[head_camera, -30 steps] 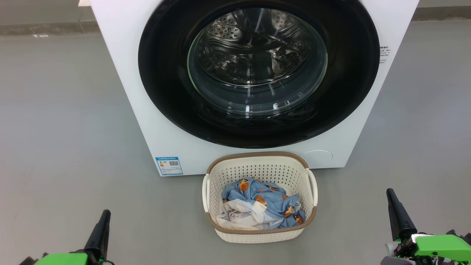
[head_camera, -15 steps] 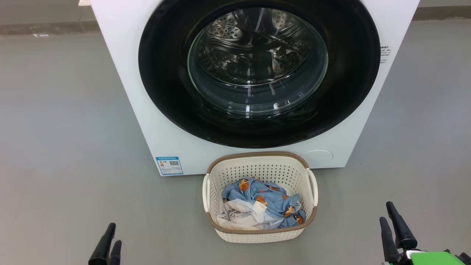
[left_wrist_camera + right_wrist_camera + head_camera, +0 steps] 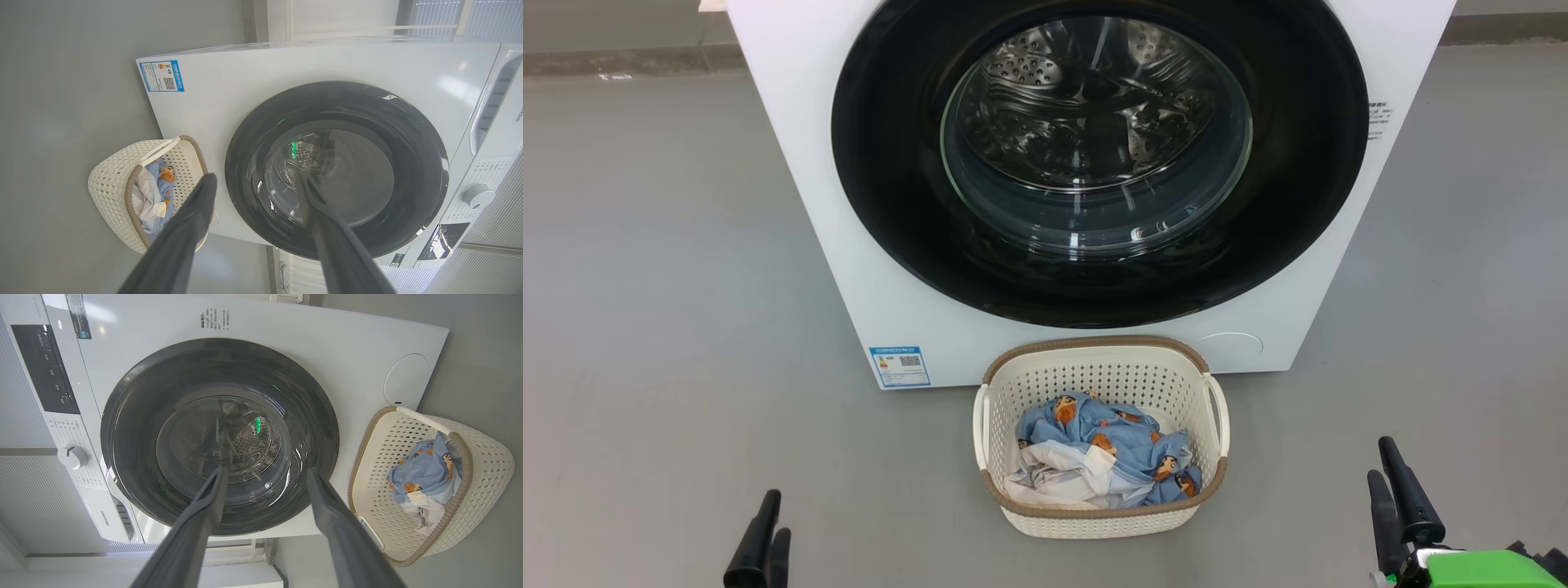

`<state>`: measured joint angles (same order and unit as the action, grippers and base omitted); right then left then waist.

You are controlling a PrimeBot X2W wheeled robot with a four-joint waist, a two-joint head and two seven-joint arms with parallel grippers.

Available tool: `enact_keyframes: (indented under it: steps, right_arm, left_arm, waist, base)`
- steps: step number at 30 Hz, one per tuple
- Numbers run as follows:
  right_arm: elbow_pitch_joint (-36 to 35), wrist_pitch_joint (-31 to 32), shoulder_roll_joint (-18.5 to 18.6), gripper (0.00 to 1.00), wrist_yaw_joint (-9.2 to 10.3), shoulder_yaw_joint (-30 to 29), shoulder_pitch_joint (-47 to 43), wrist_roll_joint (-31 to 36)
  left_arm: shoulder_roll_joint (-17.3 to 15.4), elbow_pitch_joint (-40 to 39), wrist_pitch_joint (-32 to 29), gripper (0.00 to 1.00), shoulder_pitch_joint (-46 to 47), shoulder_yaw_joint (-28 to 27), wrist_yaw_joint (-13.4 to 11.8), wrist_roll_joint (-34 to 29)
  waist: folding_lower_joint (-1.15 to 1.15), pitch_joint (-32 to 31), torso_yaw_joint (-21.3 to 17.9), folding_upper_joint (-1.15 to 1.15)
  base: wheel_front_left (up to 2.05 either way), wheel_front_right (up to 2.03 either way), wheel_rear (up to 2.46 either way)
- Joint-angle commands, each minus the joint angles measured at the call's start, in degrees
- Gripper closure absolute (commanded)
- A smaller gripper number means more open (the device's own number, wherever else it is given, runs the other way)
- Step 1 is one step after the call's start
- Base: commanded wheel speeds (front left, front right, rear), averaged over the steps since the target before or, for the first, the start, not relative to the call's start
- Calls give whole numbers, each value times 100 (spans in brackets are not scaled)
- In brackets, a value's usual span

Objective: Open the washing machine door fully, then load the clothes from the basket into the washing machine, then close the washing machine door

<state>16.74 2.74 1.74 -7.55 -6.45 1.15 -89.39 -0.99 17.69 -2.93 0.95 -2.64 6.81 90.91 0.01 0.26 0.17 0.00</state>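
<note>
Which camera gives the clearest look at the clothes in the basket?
The head view: it looks down into the basket, so the clothes show unblocked, blue printed cloth and a white piece. The right wrist view shows them sideways, the rim crossing their edge. The left wrist view shows less, partly behind a left finger.

Head camera looks steeply down, close on the washing machine door (image 3: 890,204) and the basket (image 3: 1098,523). Both wrist cameras (rolled sideways, opposite ways) face that same door and basket.

Left gripper (image 3: 777,513) and right gripper (image 3: 1379,457): fingers now apart, formerly together.
</note>
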Motion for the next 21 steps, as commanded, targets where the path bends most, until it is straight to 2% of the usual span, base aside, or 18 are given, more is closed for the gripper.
enact_keyframes:
  steps: [1, 21]
  right_arm:
    - [-195, -60, 39, 0, 1, 35, 178, 97]
    - [-643, -395, 102, 0, 2, 325, 265, 1750]
  left_arm:
    - [-110, -184, 66, 0, 186, -33, 13, -94]
    - [-184, -319, 404, 0, 252, 78, 24, -1554]
  waist:
    - [0, 0, 2, 0]
    - [0, 4, 36, 0]
  base:
    - [0, 0, 0]
    - [0, 0, 0]
